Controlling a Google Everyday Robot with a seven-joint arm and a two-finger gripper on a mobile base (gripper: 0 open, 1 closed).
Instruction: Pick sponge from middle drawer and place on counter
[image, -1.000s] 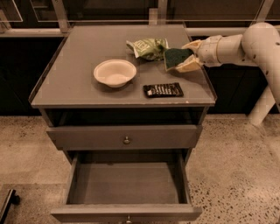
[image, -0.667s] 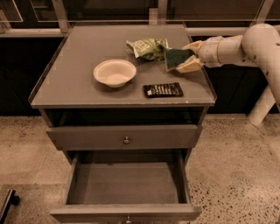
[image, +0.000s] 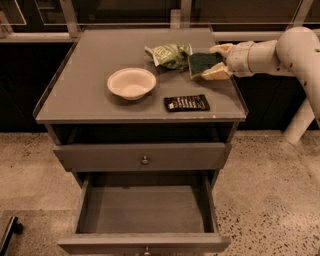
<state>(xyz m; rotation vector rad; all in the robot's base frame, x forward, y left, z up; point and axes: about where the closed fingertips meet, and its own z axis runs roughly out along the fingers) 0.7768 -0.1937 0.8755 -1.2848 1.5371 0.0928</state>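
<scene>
The sponge (image: 202, 63), dark green face up with pale yellow foam at its lower edge, is tilted at the right rear of the counter (image: 90, 95), next to the light green snack bag. My gripper (image: 218, 62) reaches in from the right and is opening at the sponge's right end; whether the sponge touches the counter I cannot tell. The middle drawer (image: 145, 210) is pulled out below, and its tray holds nothing.
A white bowl (image: 131, 83) stands mid-counter. A light green snack bag (image: 167, 54) lies left of the sponge. A flat black wrapper (image: 187, 103) lies near the front edge. A closed drawer with a knob (image: 145, 160) sits above the open one. My arm (image: 280, 50) spans the right side.
</scene>
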